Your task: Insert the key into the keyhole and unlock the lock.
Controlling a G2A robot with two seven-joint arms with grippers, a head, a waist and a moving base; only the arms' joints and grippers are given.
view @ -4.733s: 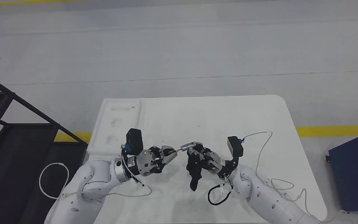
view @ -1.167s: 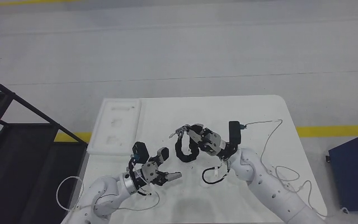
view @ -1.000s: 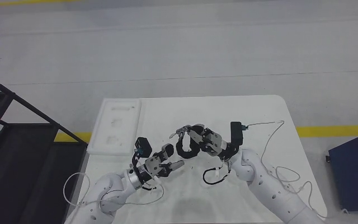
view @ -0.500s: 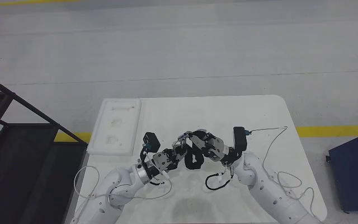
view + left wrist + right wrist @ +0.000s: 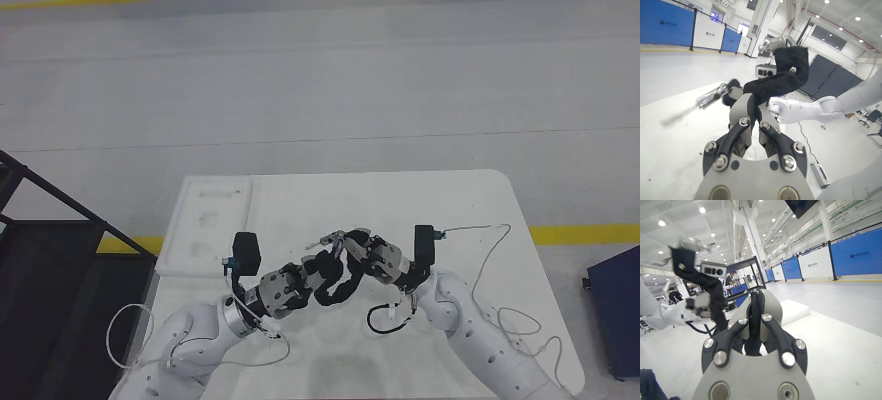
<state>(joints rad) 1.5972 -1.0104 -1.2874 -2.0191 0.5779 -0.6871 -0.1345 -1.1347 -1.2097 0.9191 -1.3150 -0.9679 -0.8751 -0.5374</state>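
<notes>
A chain lock in a black fabric sleeve (image 5: pixel 338 284) hangs above the table's middle, held between both arms. My left gripper (image 5: pixel 318 272) is shut on one stretch of the sleeve (image 5: pixel 772 85), pinched at the fingertips (image 5: pixel 754 100). My right gripper (image 5: pixel 352 262) is shut on another stretch (image 5: pixel 755 294). The lock's metal end (image 5: pixel 780 42) sticks up from the sleeve, also the metal end (image 5: pixel 691 244). A blurred metal piece (image 5: pixel 712 96) juts out beside the right gripper's finger; I cannot tell whether it is the key.
A white foam tray (image 5: pixel 210 225) lies at the table's back left. A black rack (image 5: pixel 40 270) stands off the left edge. Loose cable loops (image 5: pixel 385 320) lie on the table (image 5: pixel 470 220) near the right arm.
The left arm came up from the near table, where its gripper was open, to the lock and shut on the sleeve. The right arm kept holding the lock, shifting slightly.
</notes>
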